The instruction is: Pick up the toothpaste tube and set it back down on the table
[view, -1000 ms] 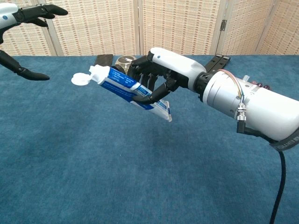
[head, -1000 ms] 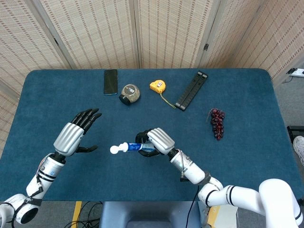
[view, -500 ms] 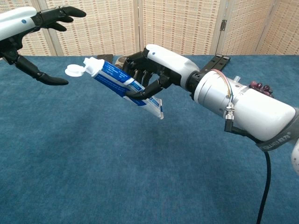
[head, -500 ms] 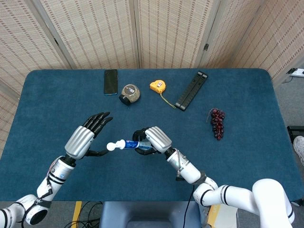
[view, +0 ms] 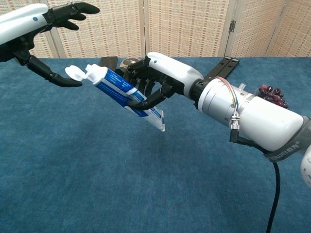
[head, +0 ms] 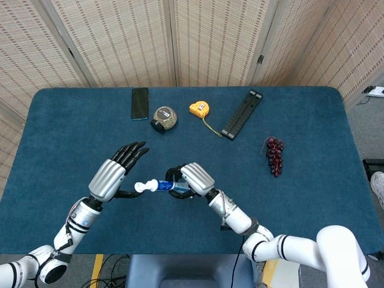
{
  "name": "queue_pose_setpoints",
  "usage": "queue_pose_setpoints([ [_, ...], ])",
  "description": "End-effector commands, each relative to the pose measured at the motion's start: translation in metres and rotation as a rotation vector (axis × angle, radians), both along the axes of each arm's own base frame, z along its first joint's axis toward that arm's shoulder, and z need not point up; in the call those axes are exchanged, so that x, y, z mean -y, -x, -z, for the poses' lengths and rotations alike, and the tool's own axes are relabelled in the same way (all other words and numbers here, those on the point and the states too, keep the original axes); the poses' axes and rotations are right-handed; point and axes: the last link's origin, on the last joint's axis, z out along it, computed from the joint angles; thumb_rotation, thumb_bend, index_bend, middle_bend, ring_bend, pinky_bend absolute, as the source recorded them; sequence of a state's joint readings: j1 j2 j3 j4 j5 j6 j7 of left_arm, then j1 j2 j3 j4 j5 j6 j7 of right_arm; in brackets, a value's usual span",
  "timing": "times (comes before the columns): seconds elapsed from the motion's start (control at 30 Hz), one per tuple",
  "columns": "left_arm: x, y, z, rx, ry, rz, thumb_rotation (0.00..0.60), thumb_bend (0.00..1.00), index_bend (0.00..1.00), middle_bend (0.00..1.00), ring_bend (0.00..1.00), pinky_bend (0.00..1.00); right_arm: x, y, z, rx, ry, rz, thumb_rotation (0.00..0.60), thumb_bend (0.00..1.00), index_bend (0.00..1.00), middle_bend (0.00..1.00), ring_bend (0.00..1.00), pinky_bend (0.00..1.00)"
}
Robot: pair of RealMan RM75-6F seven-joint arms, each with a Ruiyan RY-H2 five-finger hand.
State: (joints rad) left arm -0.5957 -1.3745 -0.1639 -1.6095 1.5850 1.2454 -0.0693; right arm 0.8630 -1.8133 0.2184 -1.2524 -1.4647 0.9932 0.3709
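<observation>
**Toothpaste tube held aloft between two hands**

Item: toothpaste tube (view: 121, 92), blue and white, with a white cap at one end and a flat crimped tail at the other. Location: off the table (head: 324, 180), in the air over its near middle. Attitude: tilted, cap end higher and pointing toward the robot's left, crimped tail lower (plainest in the chest view).

Right hand (head: 191, 180): white-backed with dark fingers, wrapped around the middle of the tube's body, thumb on the near side and fingers on the far side. It grips the tube firmly.

Left hand (head: 115, 175): fingers spread and extended, holding nothing. It stands just beside the cap end; its dark thumb tip lies right at the cap, though whether it actually touches cannot be told from either view.

Other stock on the table, mostly along the far side and well apart from the hands:
- phone (head: 140, 103), dark, lying flat, far left of the group;
- round grey object (head: 163, 117), just right of the phone;
- tape measure (head: 200, 109), yellow, with a short length of tape pulled out;
- black bar (head: 242, 114), long and flat, lying at an angle;
- grapes (head: 274, 155), a dark red bunch, toward the right.

Backdrop: folding screen (head: 210, 42) of woven panels behind the table.
</observation>
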Motion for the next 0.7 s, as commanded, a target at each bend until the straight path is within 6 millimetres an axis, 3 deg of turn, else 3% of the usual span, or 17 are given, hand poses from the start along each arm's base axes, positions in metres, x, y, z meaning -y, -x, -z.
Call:
queue_pose_setpoints([
  [0.03,-0.001,-0.002,-0.002,-0.002,-0.002,0.003,0.600,0.14,0.00,0.05,0.04,0.14,0.000,0.002,0.000,-0.018,-0.001,-0.003,0.600,0.57,0.68,0.66,0.51,0.47],
  [0.33,-0.004,-0.010,-0.007,0.002,0.010,0.000,0.600,0.14,0.00,0.05,0.04,0.14,-0.003,0.000,0.003,-0.036,-0.015,-0.014,0.600,0.57,0.69,0.66,0.52,0.47],
  [0.5,-0.008,-0.007,-0.020,0.055,0.014,-0.049,0.599,0.14,0.00,0.04,0.04,0.14,0.000,0.006,-0.004,0.026,-0.015,0.038,0.600,0.57,0.69,0.66,0.52,0.47],
  [0.53,-0.008,-0.006,-0.022,0.072,0.022,-0.059,0.579,0.14,0.00,0.04,0.04,0.14,0.001,0.007,-0.005,0.041,-0.017,0.051,0.600,0.57,0.69,0.66,0.52,0.47],
  [0.6,-0.009,-0.004,-0.028,0.139,0.053,-0.082,0.478,0.13,0.00,0.04,0.04,0.14,0.003,0.010,-0.007,0.062,-0.021,0.070,0.600,0.57,0.69,0.66,0.52,0.47],
  [0.63,-0.009,-0.004,-0.029,0.176,0.072,-0.090,0.384,0.11,0.00,0.04,0.04,0.14,0.003,0.010,-0.007,0.065,-0.020,0.073,0.600,0.57,0.69,0.66,0.52,0.47],
  [0.7,-0.008,-0.004,-0.033,0.263,0.118,-0.099,0.249,0.08,0.00,0.04,0.04,0.14,0.004,0.009,-0.006,0.069,-0.021,0.073,0.600,0.57,0.69,0.66,0.52,0.47],
])
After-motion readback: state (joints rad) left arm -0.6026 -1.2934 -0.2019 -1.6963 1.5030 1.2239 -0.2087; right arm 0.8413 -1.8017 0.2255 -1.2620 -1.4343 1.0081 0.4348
